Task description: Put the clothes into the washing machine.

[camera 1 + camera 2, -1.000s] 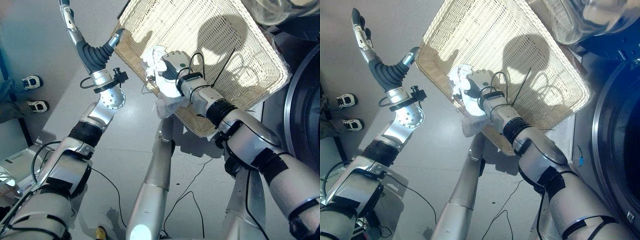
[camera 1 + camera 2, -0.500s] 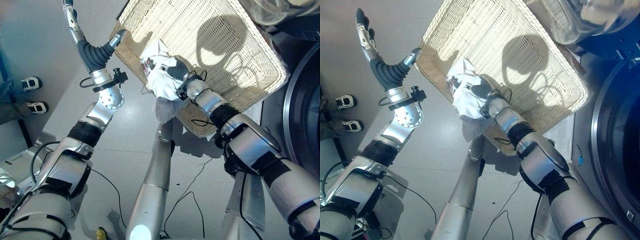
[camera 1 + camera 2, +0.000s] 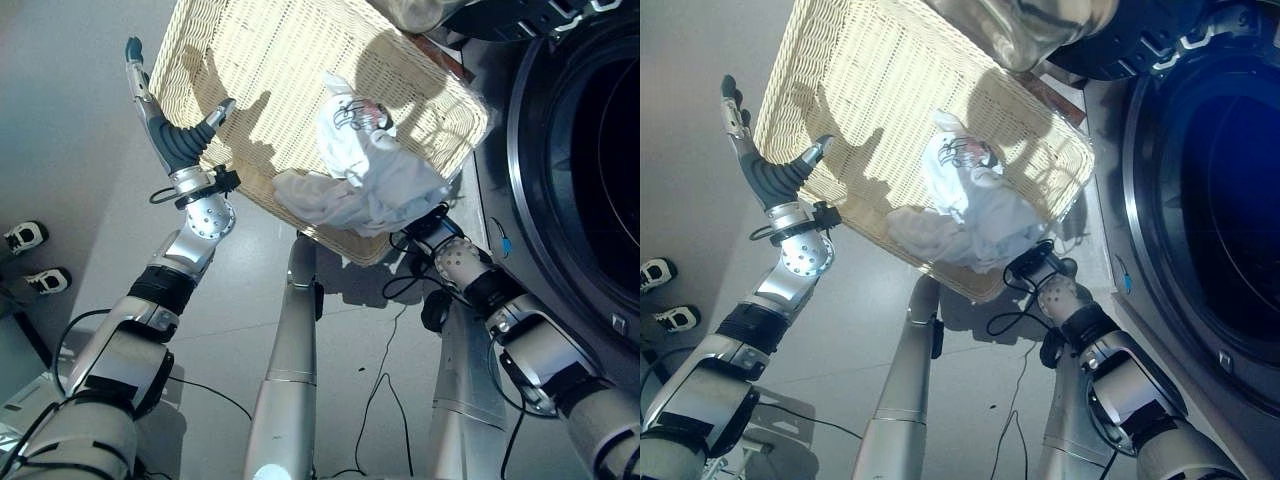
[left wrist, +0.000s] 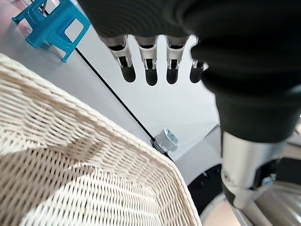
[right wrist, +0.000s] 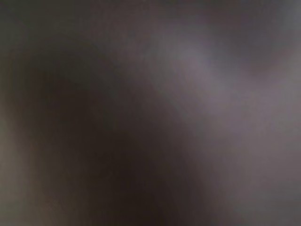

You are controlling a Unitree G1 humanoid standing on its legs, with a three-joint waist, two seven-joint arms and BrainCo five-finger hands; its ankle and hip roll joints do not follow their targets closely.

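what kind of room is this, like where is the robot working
Probably a laundry area. A front-loading washing machine with its round drum opening stands at the right, a wicker laundry basket is raised above the plain grey floor, and white clothes are bunched over the right arm's end.

White crumpled garment (image 3: 370, 180) draped over the wicker basket's (image 3: 250, 60) near rim, washing machine (image 3: 590, 170) drum open alongside

1. Left and right eye views: head-mounted stereo pair, looking steeply down; both share the wicker basket (image 3: 300, 70), the white garment (image 3: 975, 215) and the washing machine drum (image 3: 1210, 200).
2. Left wrist view: very close, looking along the left robot hand (image 4: 155, 28) over the basket's rim.
3. Right wrist view: dark, covered at close range.
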